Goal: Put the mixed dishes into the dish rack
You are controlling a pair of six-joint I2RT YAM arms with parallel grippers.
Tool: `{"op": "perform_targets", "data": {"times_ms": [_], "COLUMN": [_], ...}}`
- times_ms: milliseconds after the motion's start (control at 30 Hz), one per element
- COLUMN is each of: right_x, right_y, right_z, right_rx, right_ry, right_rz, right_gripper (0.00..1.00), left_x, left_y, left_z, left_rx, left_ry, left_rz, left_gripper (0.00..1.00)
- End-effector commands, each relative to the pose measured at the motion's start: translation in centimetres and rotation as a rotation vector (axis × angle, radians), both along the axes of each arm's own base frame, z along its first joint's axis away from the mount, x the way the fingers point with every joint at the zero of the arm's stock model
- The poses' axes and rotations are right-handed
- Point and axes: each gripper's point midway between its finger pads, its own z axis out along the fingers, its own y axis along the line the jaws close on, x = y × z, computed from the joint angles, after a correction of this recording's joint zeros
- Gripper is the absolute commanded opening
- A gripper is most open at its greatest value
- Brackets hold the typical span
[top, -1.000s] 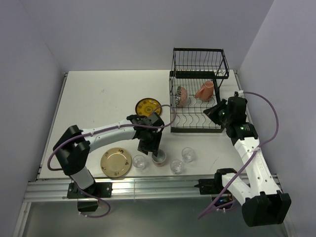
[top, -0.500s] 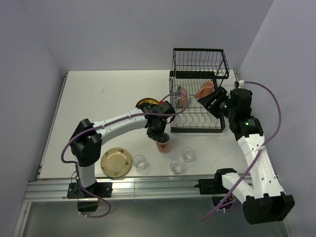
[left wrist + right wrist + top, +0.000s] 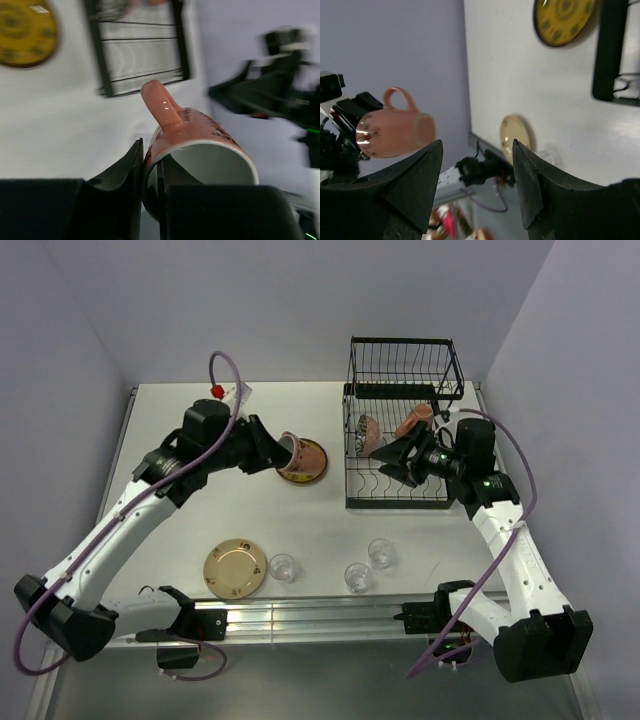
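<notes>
My left gripper (image 3: 270,449) is shut on the rim of an orange-and-white mug (image 3: 291,453), one finger inside and one outside. It holds the mug (image 3: 200,142) tilted in the air above the yellow patterned plate (image 3: 313,463). My right gripper (image 3: 396,456) stands open over the black wire dish rack (image 3: 400,495), with nothing between its fingers (image 3: 420,170). In the rack sit a dark patterned bowl (image 3: 367,433) and a second mug (image 3: 415,422). The right wrist view shows the held mug (image 3: 395,127) across the table.
A tan plate (image 3: 235,568) lies near the front left edge. Three clear glasses (image 3: 283,566) (image 3: 357,576) (image 3: 381,552) stand in front of the rack. The rack's taller basket section (image 3: 405,365) rises at the back. Walls close in on three sides.
The left gripper closed on the mug, lifted it off the table and swung it back over the yellow plate. The right gripper opened and moved left over the rack.
</notes>
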Motion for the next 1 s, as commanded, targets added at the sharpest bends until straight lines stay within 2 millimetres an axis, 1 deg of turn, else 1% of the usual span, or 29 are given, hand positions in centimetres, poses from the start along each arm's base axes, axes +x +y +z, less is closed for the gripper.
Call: {"op": "perform_targets", "data": {"times_ms": [0,33,67,100,133,167,200,233,267,300,333,367,400,433,467,500,567,600,633,700,767,800,833,967], "right_x": [-1.7,-1.9,-2.0,-2.4,-2.3,-2.4,-2.7,-2.8,-2.8,-2.9,-3.4,-3.5,-3.5,-3.8,-4.0,-4.1,-4.3,-4.2,-4.2,-4.4,-4.4,-4.5,-4.3,-4.8], "right_y": [2.9,3.4,3.9,4.8,5.3,5.7,6.2,6.4,6.3,6.3,6.1,5.9,5.7,5.6,5.7,5.7,5.6,5.6,5.6,5.8,6.3,6.5,6.8,7.6], "right_z": [4.6,4.7,5.2,5.9,6.7,7.3,7.9,8.5,9.6,9.7,10.5,11.0,10.8,11.1,11.4,10.7,11.1,10.7,10.7,11.8,12.0,12.9,12.8,14.2], "right_rx": [0.183,0.215,0.272,0.299,0.345,0.367,0.388,0.431,0.460,0.480,0.511,0.527,0.541,0.566,0.576,0.580,0.613,0.622,0.628,0.634,0.621,0.616,0.600,0.625], "right_ry": [-0.114,-0.099,-0.052,-0.056,-0.022,-0.016,-0.015,0.033,0.008,0.019,0.025,0.016,0.014,0.025,0.013,0.019,0.002,0.009,0.008,-0.026,-0.024,-0.041,-0.042,-0.066], "right_rz": [0.158,0.174,0.185,0.214,0.218,0.218,0.227,0.209,0.193,0.181,0.165,0.154,0.134,0.135,0.149,0.161,0.162,0.154,0.155,0.171,0.182,0.193,0.202,0.240], "right_gripper": [0.65,0.65,0.65,0.65,0.65,0.65,0.66,0.66,0.66,0.69,0.75,0.82,0.92,0.94,0.97,0.99,1.00,1.00,1.00,1.00,1.00,1.00,1.00,0.99], "left_x": [-2.3,-2.3,-2.8,-3.4,-3.8,-3.8,-3.9,-4.3,-4.0,-3.9,-3.5,-3.5,-3.4,-3.2,-3.1,-3.1,-3.4,-3.5,-3.5,-3.5,-3.3,-3.2,-3.3,-3.1], "left_y": [-4.4,-5.0,-5.2,-5.5,-5.5,-5.8,-6.0,-6.2,-6.5,-6.5,-6.5,-6.0,-5.8,-5.7,-5.6,-5.6,-5.6,-5.5,-5.4,-5.2,-5.3,-5.4,-5.5,-5.8], "left_z": [4.9,7.3,8.8,8.1,10.7,11.0,11.1,11.4,11.3,11.7,11.6,12.0,12.2,12.5,12.2,12.4,12.7,12.8,12.8,13.0,12.7,12.6,12.6,12.1], "left_rx": [-0.394,-0.494,-0.589,-0.632,-0.721,-0.769,-0.790,-0.801,-0.789,-0.777,-0.765,-0.740,-0.728,-0.718,-0.690,-0.682,-0.680,-0.686,-0.687,-0.687,-0.685,-0.687,-0.695,-0.694], "left_ry": [0.027,-0.051,-0.031,-0.013,-0.119,-0.096,-0.108,-0.120,-0.149,-0.186,-0.212,-0.282,-0.320,-0.341,-0.353,-0.366,-0.388,-0.403,-0.410,-0.428,-0.415,-0.407,-0.403,-0.388], "left_rz": [-0.188,-0.226,-0.237,-0.271,-0.328,-0.345,-0.368,-0.410,-0.422,-0.426,-0.402,-0.393,-0.380,-0.362,-0.359,-0.359,-0.371,-0.369,-0.359,-0.341,-0.342,-0.344,-0.350,-0.350], "left_gripper": [0.00,0.00,0.00,0.00,0.00,0.00,0.00,0.00,0.00,0.00,0.00,0.00,0.00,0.00,0.00,0.00,0.00,0.00,0.00,0.00,0.00,0.00,0.00,0.00]}}
